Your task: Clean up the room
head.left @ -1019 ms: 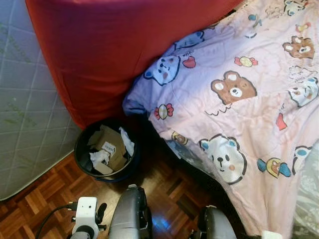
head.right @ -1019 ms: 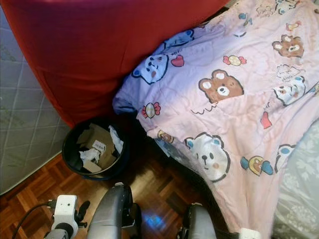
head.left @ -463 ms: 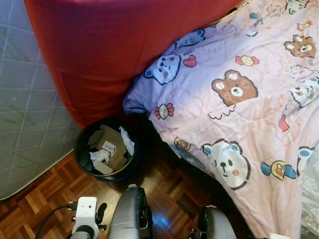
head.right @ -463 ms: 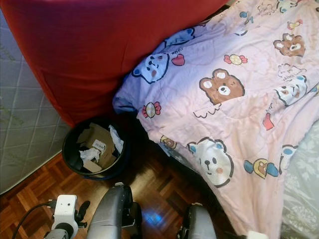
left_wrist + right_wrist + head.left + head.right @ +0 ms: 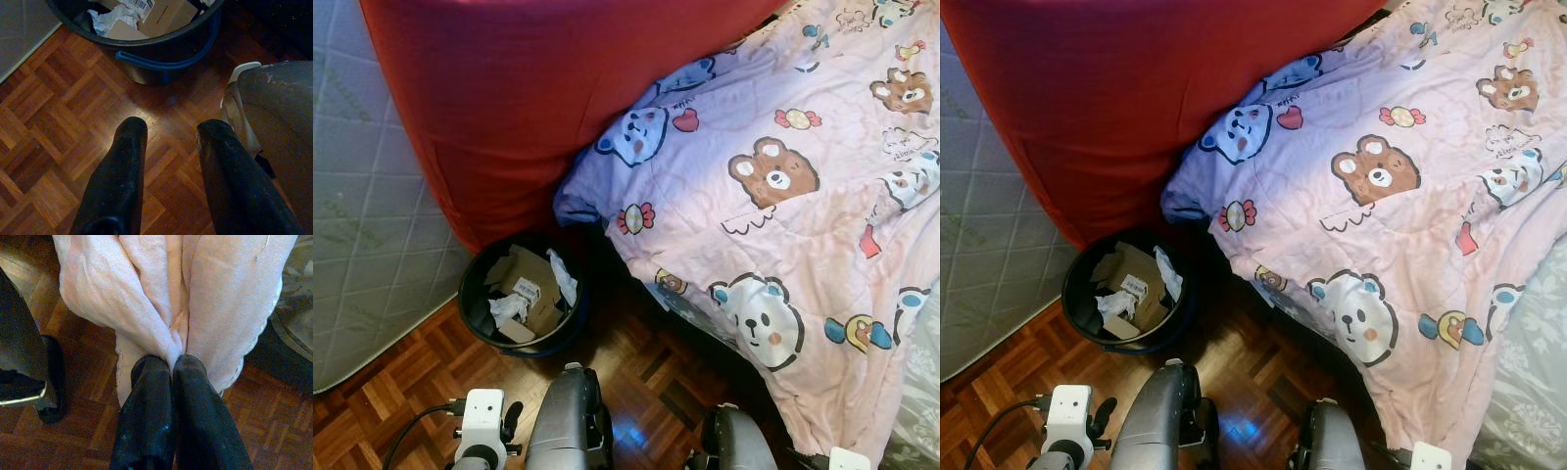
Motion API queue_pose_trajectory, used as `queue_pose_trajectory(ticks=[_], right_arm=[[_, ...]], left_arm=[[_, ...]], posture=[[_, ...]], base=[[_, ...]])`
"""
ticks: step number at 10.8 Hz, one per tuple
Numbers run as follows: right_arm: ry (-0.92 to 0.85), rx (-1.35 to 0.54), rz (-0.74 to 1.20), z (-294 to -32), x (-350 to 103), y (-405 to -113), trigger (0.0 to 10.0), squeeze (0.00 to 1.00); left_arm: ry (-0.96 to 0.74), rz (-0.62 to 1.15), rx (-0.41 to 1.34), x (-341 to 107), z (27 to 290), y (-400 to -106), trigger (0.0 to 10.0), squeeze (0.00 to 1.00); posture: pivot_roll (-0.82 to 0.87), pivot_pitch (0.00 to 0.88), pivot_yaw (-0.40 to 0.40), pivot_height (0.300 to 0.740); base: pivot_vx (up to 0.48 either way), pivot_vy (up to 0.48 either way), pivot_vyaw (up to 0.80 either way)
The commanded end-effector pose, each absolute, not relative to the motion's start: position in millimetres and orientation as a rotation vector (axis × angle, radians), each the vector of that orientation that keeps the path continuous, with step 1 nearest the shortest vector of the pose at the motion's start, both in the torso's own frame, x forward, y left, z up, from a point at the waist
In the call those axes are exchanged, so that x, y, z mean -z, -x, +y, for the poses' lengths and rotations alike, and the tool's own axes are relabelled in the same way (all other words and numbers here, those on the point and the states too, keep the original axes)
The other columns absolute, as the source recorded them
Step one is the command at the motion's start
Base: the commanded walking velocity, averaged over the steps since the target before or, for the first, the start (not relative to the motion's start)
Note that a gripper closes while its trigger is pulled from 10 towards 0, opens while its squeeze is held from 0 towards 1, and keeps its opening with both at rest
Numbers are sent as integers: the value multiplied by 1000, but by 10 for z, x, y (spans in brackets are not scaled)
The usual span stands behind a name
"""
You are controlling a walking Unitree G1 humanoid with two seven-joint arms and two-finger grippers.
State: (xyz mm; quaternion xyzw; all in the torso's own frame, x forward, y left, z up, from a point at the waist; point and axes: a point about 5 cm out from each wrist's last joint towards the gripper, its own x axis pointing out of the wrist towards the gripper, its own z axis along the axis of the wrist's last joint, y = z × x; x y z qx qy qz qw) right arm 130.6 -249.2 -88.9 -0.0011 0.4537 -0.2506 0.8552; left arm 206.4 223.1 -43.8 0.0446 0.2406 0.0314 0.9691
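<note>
The right gripper (image 5: 172, 363) pinches the edge of the pink blanket (image 5: 783, 196).

Its two black fingers (image 5: 146, 406) are squeezed tight on a fold that hangs over the wood floor (image 5: 49, 98). The left gripper (image 5: 168, 129) is spread wide and holds nothing, low beside the black bin (image 5: 519, 294) full of paper and cardboard.

parquet floor (image 5: 646, 367), black bin (image 5: 475, 315), quilt (image 5: 773, 235) draping bed

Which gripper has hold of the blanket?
The right gripper: its fingers are pinched shut on a fold of the pink blanket. The left gripper is open above the floor.
</note>
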Motion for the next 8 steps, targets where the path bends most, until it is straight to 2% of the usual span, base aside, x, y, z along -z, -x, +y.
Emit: queue_pose_trajectory(ticks=[1, 2, 8], right_arm=[[-16, 555, 974, -2535, 924, -1161, 10000, 12], [-7, 569, 961, -2568, 909, -1164, 10000, 1000], [-29, 588, 861, -2607, 835, -1290, 10000, 1000]], left_arm=[[-96, 550, -58, 536, 2243, -1920, 10000, 0], [-94, 551, -56, 537, 2241, -1921, 10000, 0], [-89, 555, -53, 539, 2231, -1933, 10000, 0]], posture=[[160, 295, -10, 629], [159, 294, -10, 629], [160, 284, -11, 629]], base=[[0, 0, 0], [0, 0, 0], [0, 0, 0]])
